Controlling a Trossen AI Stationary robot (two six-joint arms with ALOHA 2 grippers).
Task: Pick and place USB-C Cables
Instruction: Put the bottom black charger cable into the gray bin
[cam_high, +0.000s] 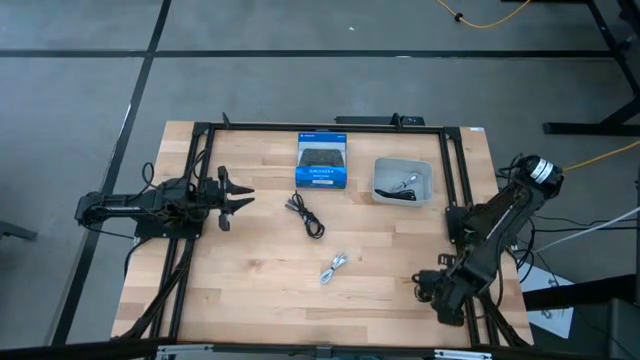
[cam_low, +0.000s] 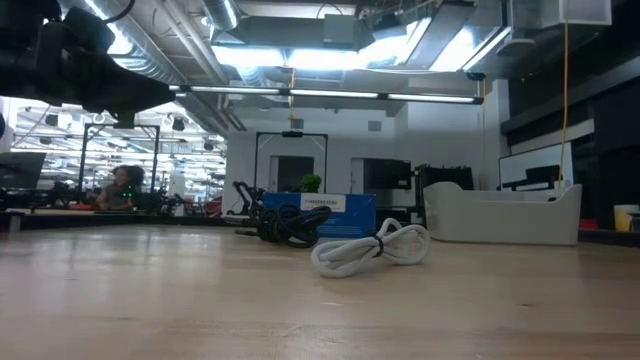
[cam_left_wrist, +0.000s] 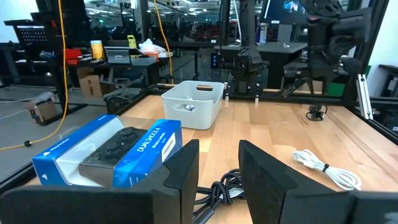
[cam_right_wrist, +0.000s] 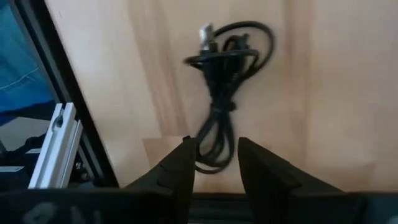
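Note:
Three loose USB-C cables lie on the wooden table: a black coil (cam_high: 305, 215) (cam_low: 290, 225) at the middle, a white coil (cam_high: 335, 267) (cam_low: 370, 248) nearer the front, and a second small black coil (cam_right_wrist: 227, 87) (cam_left_wrist: 317, 113) by the right edge. More cables lie in the grey bin (cam_high: 402, 181). My right gripper (cam_right_wrist: 217, 165) (cam_high: 428, 285) is low over that small black coil, open, its fingers still above the coil's near loop (cam_right_wrist: 214, 155). My left gripper (cam_left_wrist: 219, 168) (cam_high: 240, 197) hovers open at the left, pointing toward the middle black coil (cam_left_wrist: 224, 190). My right gripper comes at the small black coil from above, slanting, with the coil's near loop (cam_right_wrist: 211, 158) still below the two fingers. The coil rests flat on the table. Neither finger (cam_right_wrist: 180, 171) touches the loop.
A blue-and-black box (cam_high: 322, 160) (cam_left_wrist: 112, 152) lies flat at the far middle, with the grey bin (cam_left_wrist: 193, 102) (cam_low: 500, 215) to its right. A black metal frame (cam_high: 200, 150) borders the table's far, left and right sides. Bare wood lies around the white coil (cam_left_wrist: 326, 168).

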